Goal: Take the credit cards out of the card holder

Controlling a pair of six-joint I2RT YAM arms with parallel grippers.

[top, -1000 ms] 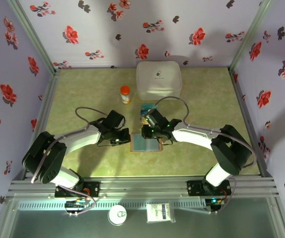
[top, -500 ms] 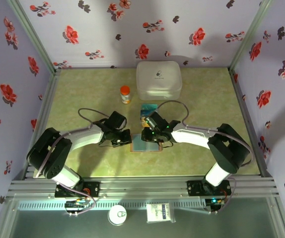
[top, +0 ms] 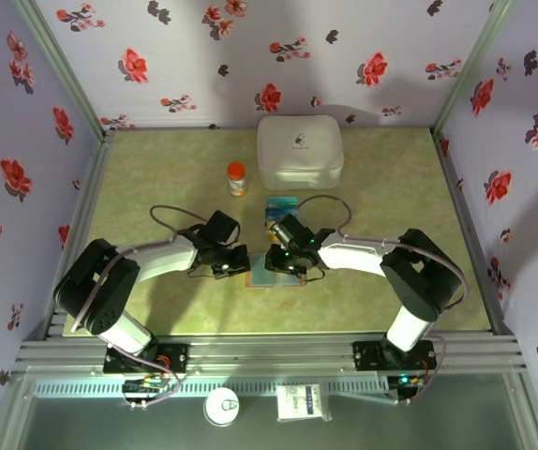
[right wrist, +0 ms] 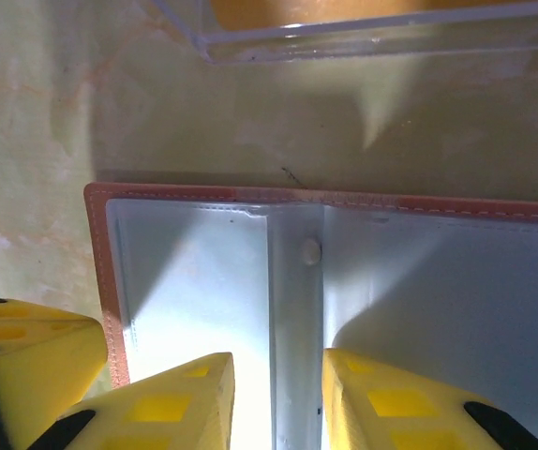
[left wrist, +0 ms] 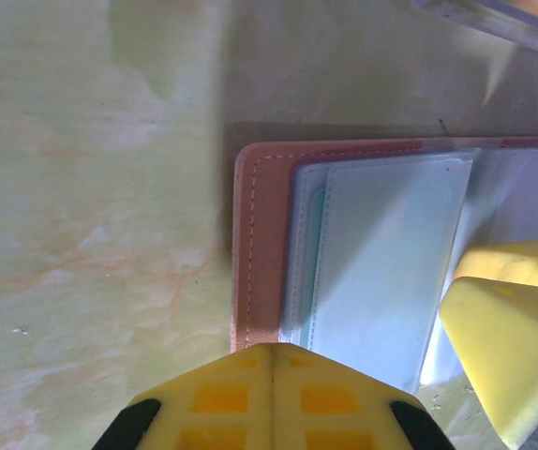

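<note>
1. While the card holder [left wrist: 381,262] lies open beneath both grippers, the left gripper [left wrist: 271,349] is closed on nothing, its tip at the holder's brown border.
2. The right gripper [right wrist: 276,361] gapes, its fingers [right wrist: 185,403] straddling the centre fold and grasping nothing.

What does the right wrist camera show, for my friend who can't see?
An open card holder, blue-grey inside with a brown border, lies flat on a green table. The right claw, yellow and open, has one finger on each side of its middle fold.
</note>
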